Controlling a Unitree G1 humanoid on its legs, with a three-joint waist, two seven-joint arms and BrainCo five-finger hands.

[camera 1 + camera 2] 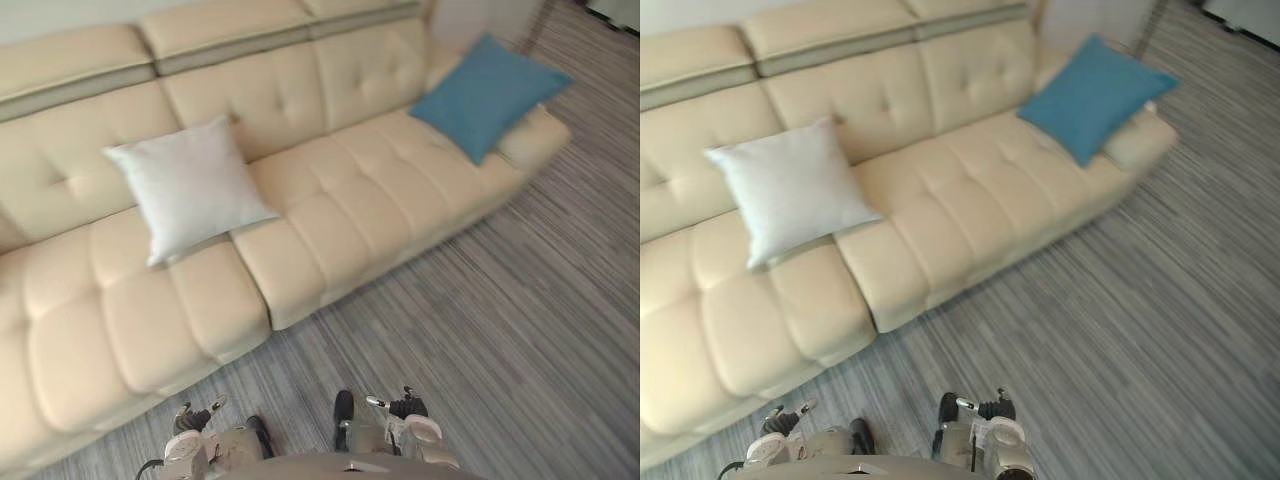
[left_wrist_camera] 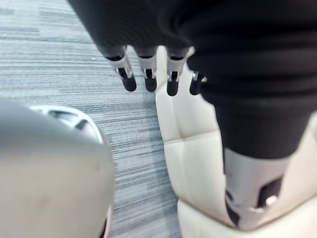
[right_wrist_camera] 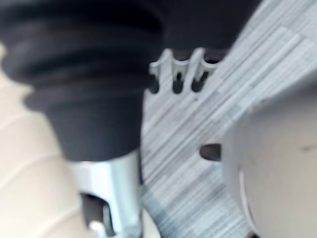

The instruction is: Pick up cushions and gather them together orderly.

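Observation:
A white cushion (image 1: 188, 187) leans against the backrest on the left half of a cream sofa (image 1: 340, 210). A blue cushion (image 1: 487, 92) lies tilted at the sofa's far right end, against the armrest. The two cushions are well apart, with bare seat between them. My left hand (image 2: 148, 74) hangs low over the floor beside the sofa's front edge (image 2: 193, 144), fingers straight and holding nothing. My right hand (image 3: 176, 74) also hangs over the striped floor, its fingers relaxed and empty.
Grey striped carpet (image 1: 500, 330) spreads in front of the sofa and off to the right. The sofa runs diagonally from near left to far right. A pale wall or cabinet (image 1: 480, 20) stands behind its right end.

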